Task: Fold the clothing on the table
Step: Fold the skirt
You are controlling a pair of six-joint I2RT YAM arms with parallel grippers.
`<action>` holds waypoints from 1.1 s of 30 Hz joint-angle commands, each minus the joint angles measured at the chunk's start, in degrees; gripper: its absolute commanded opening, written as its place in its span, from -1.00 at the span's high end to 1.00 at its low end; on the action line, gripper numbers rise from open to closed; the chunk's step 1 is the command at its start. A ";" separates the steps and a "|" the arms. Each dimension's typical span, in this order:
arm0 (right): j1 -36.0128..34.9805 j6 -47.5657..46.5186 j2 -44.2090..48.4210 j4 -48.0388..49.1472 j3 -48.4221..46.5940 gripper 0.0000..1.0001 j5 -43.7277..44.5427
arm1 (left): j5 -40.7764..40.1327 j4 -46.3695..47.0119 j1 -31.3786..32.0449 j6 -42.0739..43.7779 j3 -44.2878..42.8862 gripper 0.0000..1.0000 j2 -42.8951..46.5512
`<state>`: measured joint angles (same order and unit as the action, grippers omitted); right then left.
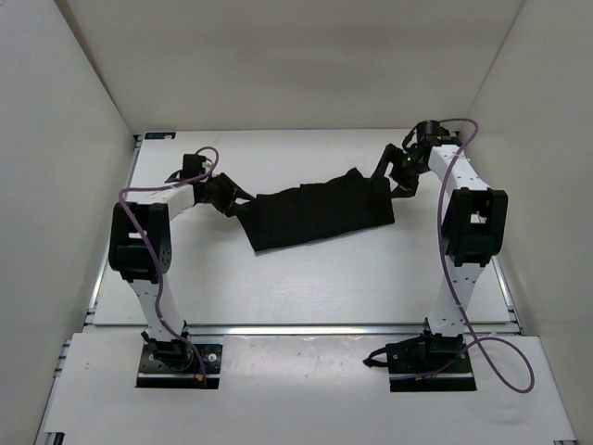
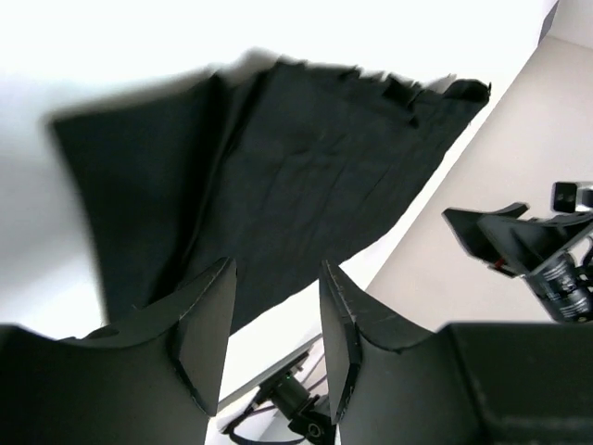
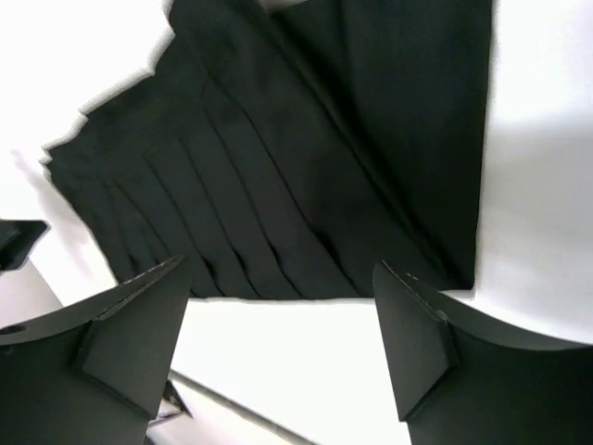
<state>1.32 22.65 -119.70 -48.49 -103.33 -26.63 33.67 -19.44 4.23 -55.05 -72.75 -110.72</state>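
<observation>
White table (image 1: 306, 278); black ribbed clothing (image 1: 320, 213) flat, roughly rect.

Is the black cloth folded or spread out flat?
Probably folded over: the clothing lies flat on the table, with one layer overlapping another at one end. Cannot tell for sure.

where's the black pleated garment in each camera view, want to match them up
Top external: the clothing lies across the middle of the white table.
Left wrist: clothing fills the upper middle, above the left tool.
Right wrist: clothing fills the top, pleats visible.
Shared landmark: the white table beneath it.
</observation>
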 commanded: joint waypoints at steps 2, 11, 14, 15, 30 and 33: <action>3.06 1.51 11.57 9.08 13.19 -0.51 2.12 | 0.88 4.76 -0.10 -0.07 7.52 -0.05 11.38; 7.12 10.20 16.60 27.03 35.64 -0.44 -2.82 | -8.87 12.48 3.32 -2.95 29.23 -0.17 21.86; 6.50 12.06 15.64 29.24 37.76 -0.42 -0.53 | -12.30 13.73 4.99 -3.49 30.21 -0.18 21.25; 6.24 13.19 14.85 30.20 38.37 -0.42 -0.09 | -13.18 13.64 5.43 -3.66 29.78 -0.16 20.98; 5.80 18.04 9.14 34.52 39.52 0.81 4.48 | -19.08 17.77 12.03 -7.97 25.90 0.77 13.16; 6.85 16.72 10.27 35.56 40.31 1.00 4.93 | -19.34 17.69 12.21 -7.88 25.21 1.00 11.93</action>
<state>7.64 40.64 -109.32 -14.70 -63.55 -24.77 16.08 -3.29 16.01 -62.59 -45.69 -98.24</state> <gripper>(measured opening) 0.024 0.018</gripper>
